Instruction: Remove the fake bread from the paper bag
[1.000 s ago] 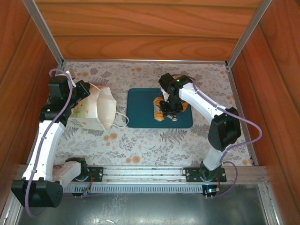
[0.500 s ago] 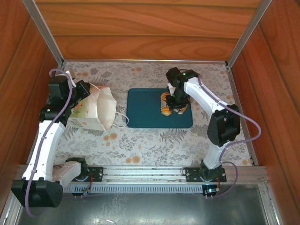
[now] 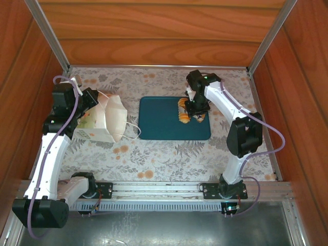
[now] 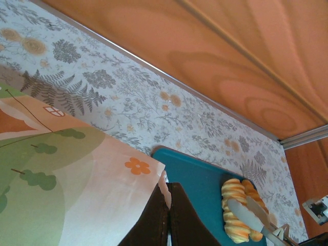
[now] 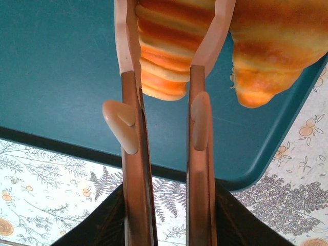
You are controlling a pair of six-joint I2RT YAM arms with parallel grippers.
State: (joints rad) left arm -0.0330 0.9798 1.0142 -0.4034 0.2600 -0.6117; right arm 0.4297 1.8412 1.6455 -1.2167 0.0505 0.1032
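Back wall point(image 3: 164, 31): reddish wood-grain panelling, across the upper frame.
Side walls, left point(image 3: 20, 77) and right point(image 3: 307, 77): matched it.
Aluminium corner posts point(image 3: 48, 36): stood at upper left and upper right.
Bench point(image 3: 169, 154): was covered in a pale fern-and-flower print.
Metal rail point(image 3: 164, 189) and grey sheet point(image 3: 154, 225): lay along the bottom edge.

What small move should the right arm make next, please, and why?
Probably open the right gripper: it clasps a croissant over the teal tray, beside a second croissant lying there, so releasing it looks due.
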